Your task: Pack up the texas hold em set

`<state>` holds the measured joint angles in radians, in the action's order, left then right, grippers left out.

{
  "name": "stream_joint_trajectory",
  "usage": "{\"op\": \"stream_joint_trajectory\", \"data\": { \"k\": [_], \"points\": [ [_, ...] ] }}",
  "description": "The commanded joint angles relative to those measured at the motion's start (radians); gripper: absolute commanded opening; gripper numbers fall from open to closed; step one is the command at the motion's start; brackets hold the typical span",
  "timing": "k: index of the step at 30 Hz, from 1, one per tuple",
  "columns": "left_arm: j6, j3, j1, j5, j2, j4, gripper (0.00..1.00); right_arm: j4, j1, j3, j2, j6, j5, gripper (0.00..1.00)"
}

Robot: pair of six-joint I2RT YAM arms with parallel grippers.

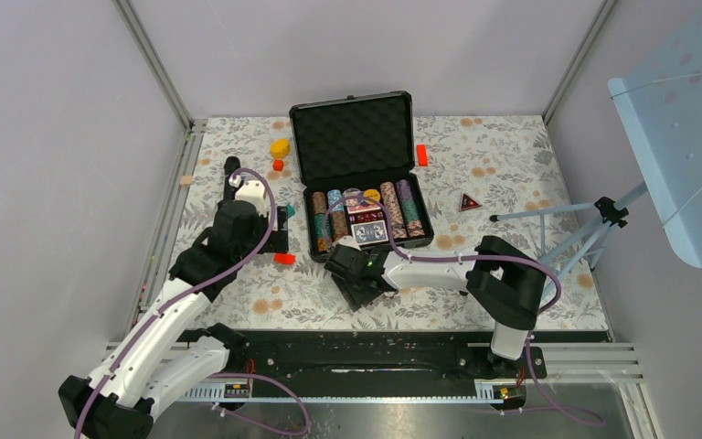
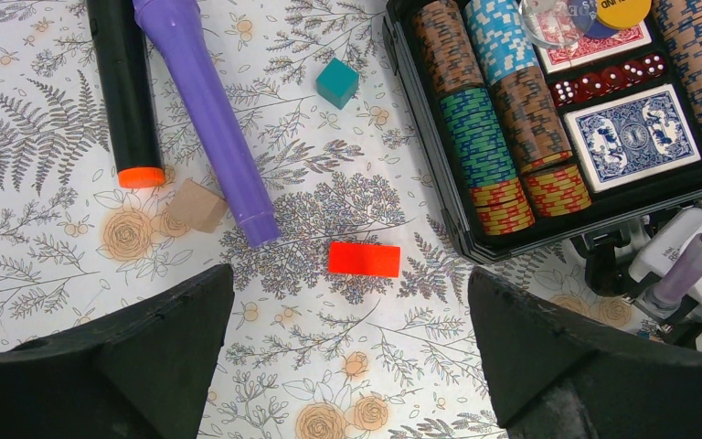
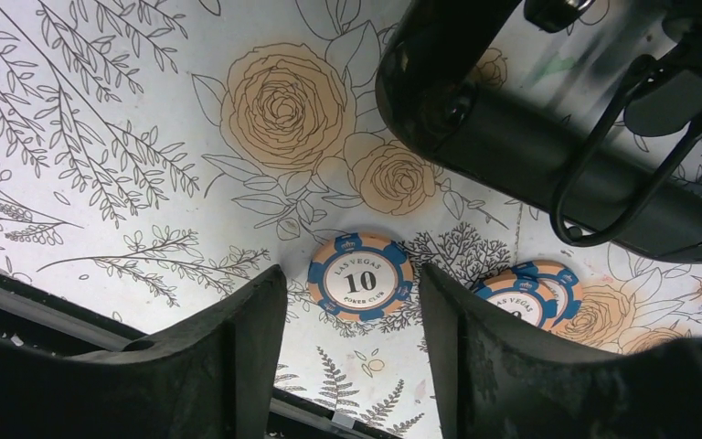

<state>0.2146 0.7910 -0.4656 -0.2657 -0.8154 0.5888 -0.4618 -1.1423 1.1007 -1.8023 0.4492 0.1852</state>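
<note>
Poker chip flat on table, lower centre of right-wrist view, straddled by part-open right jaws, ungripped. Open case centre of top view. Left jaws wide, empty. Likely trouble: slipping off thin flat chip, or shoving overlapping chips at lower right.

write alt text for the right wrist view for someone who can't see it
A peach-and-blue poker chip marked 10 lies flat on the floral tablecloth between the fingers of the open right hand. More chips peek out behind one finger, and a black frame-like object with a thin loop fills the upper right.
</note>
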Motion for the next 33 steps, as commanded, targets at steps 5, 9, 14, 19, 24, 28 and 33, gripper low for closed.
{"op": "stream_joint_trajectory", "data": {
  "k": [5,9,14,19,24,28,33],
  "points": [
    [0.000,-0.001,0.005,0.009,0.001,-0.040,0.99,-0.026,0.003,-0.045,-0.061,0.034,-0.026,0.55],
    [0.000,-0.001,0.004,0.008,0.001,-0.039,0.99,-0.045,0.003,-0.048,-0.052,0.037,-0.011,0.50],
    [0.000,0.000,0.004,0.009,-0.005,-0.039,0.99,-0.046,0.004,-0.058,-0.027,0.038,-0.001,0.42],
    [0.000,-0.001,0.005,0.006,0.000,-0.040,0.99,-0.050,0.004,-0.036,0.014,0.033,0.022,0.40],
    [0.001,0.000,0.004,0.006,0.001,-0.039,0.99,-0.064,0.005,0.000,0.055,0.021,0.038,0.40],
    [0.002,-0.001,0.004,0.007,0.002,-0.040,0.99,-0.092,0.005,0.030,0.078,0.013,0.053,0.40],
    [0.002,-0.001,0.004,0.007,0.003,-0.039,0.99,-0.103,0.009,0.037,0.118,0.010,0.061,0.41]
  ]
}}
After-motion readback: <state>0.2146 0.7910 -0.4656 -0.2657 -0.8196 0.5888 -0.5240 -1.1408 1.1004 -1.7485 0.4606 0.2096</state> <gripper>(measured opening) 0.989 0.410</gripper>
